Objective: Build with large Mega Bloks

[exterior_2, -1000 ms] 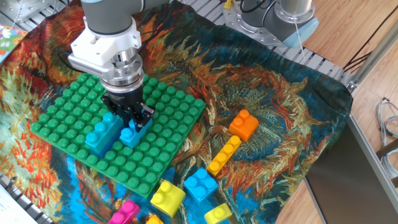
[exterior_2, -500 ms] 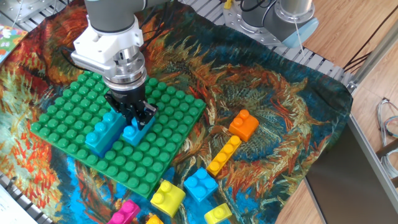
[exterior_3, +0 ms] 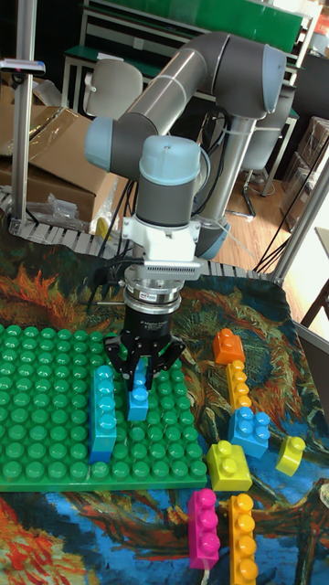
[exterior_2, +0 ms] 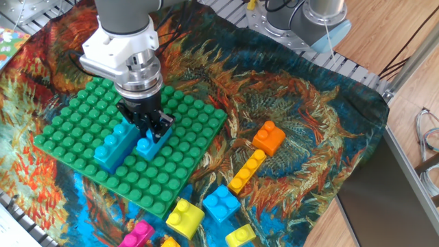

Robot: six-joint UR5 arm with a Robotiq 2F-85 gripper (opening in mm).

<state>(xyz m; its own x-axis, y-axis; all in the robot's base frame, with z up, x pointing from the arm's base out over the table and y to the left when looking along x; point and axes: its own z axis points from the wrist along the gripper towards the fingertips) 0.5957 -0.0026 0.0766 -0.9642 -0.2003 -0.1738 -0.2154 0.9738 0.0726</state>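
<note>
A green studded plate [exterior_2: 82, 127] [exterior_3: 46, 402] lies at the left of the patterned cloth. On it stands a long light blue brick [exterior_2: 113, 145] [exterior_3: 102, 411]. Just to its right a small blue brick [exterior_2: 146, 147] [exterior_3: 138, 402] sits on the plate's studs. My gripper [exterior_2: 148, 132] [exterior_3: 140, 369] points straight down over this brick, and its fingers hug the brick's top on both sides. Loose Mega Bloks lie off the plate: an orange one [exterior_2: 269, 137] [exterior_3: 228, 346], a long orange-yellow one [exterior_2: 247, 171] [exterior_3: 239, 384], a blue square one [exterior_2: 221, 203] [exterior_3: 248, 430], a yellow one [exterior_2: 185, 216] [exterior_3: 228, 464].
A second yellow brick [exterior_2: 240, 235] [exterior_3: 291, 452], a pink brick [exterior_2: 137, 235] [exterior_3: 203, 527] and a long orange brick [exterior_3: 241, 537] lie near the cloth's front edge. The arm's base [exterior_2: 309, 20] stands at the back right. A metal frame edge [exterior_2: 411, 62] runs along the right.
The gripper has shifted slightly to the right over the plate, staying around the small blue brick. The loose bricks have not moved.
</note>
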